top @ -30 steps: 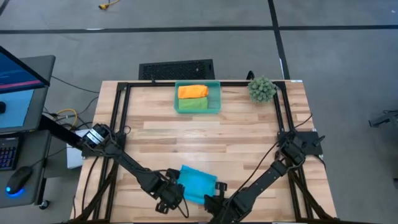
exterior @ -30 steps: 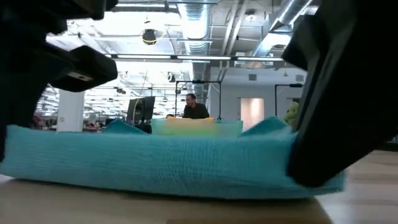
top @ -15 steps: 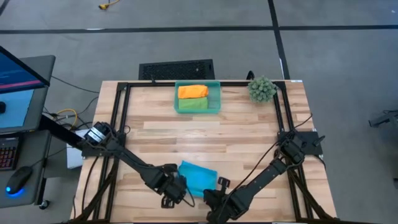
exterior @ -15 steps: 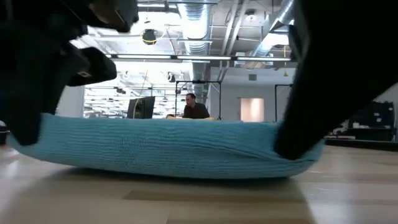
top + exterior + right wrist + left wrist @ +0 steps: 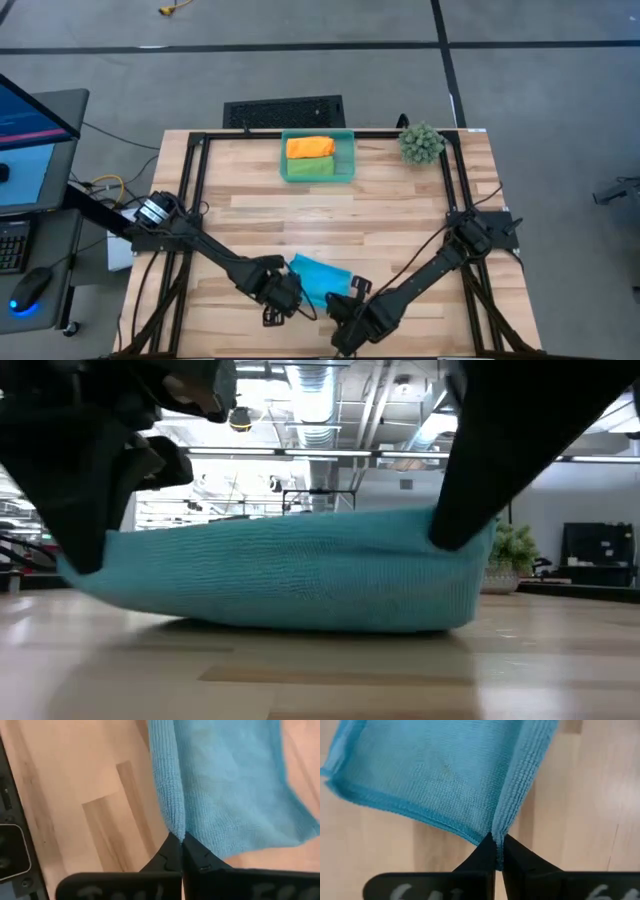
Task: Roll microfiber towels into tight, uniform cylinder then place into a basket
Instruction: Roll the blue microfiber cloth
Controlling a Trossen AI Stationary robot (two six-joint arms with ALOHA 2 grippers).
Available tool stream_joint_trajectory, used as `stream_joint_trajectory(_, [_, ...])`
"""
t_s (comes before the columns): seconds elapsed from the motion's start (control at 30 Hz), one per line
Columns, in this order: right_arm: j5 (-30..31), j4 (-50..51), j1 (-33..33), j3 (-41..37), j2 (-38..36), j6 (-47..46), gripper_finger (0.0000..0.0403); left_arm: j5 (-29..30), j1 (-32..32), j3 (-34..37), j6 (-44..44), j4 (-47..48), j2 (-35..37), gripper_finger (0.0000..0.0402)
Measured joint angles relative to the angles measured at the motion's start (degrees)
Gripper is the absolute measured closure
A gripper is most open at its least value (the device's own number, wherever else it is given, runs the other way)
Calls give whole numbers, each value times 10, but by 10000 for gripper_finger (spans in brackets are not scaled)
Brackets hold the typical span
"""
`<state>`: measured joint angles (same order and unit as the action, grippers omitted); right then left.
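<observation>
Sky-blue towel (image 5: 320, 280) now is held a little farther from the desk's (image 5: 330, 225) near edge than a second ago, its edge pinched by the left claw (image 5: 496, 854) and right claw (image 5: 181, 842); rolling looks underway. The basket (image 5: 345, 152) holds orange and green rolls.

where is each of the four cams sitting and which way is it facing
High view: overhead, straight down on the table; both arms, basket.
Low view: table height, looking level into the room; both arms at the blue towel.
Left wrist view: past the left gripper, shut on the towel's edge.
Right wrist view: past the right gripper, likewise.
All four share the blue towel.
</observation>
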<state>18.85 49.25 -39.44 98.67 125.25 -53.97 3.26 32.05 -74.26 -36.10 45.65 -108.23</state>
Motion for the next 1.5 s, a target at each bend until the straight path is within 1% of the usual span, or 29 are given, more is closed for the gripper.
stream_joint_trajectory(0.1, [-36, 1, 14, 0, 0, -1, 398, -6, -14, 0, 7, 6, 11, 399])
stream_joint_trajectory(0.23, [-46, 1, 17, 0, 0, 4, 394, -42, -25, 1, 27, 5, 16, 399])
stream_joint_trajectory(0.37, [-88, -5, 18, 0, 0, 36, 396, -87, -33, 1, 42, -2, 15, 399])
stream_joint_trajectory(0.4, [-91, -5, 19, 0, 0, 44, 397, -90, -36, 1, 49, -1, 14, 399])
stream_joint_trajectory(0.6, [-83, 9, 29, -5, 0, 72, 395, -73, -59, 7, 57, 8, 14, 399])
stream_joint_trajectory(0.73, [-96, 10, 34, -5, 0, 90, 396, -73, -72, 25, 57, -2, 14, 399])
stream_joint_trajectory(0.87, [-98, 7, 34, -5, 0, 86, 396, -92, -79, 42, 50, -13, 14, 400])
stream_joint_trajectory(0.93, [-105, -5, 30, -5, -1, 76, 395, -99, -72, 43, 45, -18, 14, 400])
stream_joint_trajectory(1.0, [-118, -37, 24, -5, -1, 75, 395, -116, -60, 44, 34, -37, 14, 400])
stream_joint_trajectory(1.1, [-158, -100, 16, -6, -1, 89, 395, -174, -40, 44, 26, -69, 13, 400])
stream_joint_trajectory(1.17, [-166, -130, 11, -6, -1, 105, 395, -201, -25, 44, 21, -81, 13, 400])
stream_joint_trajectory(1.27, [-164, -136, 8, -6, -1, 107, 395, -210, -13, 43, 8, -79, 13, 400])
stream_joint_trajectory(1.33, [-163, -137, 8, -6, 0, 106, 395, -214, -14, 44, -4, -73, 13, 400])
stream_joint_trajectory(1.5, [-187, -149, 13, -7, 14, 79, 395, -276, -44, 44, -50, -69, 13, 400])
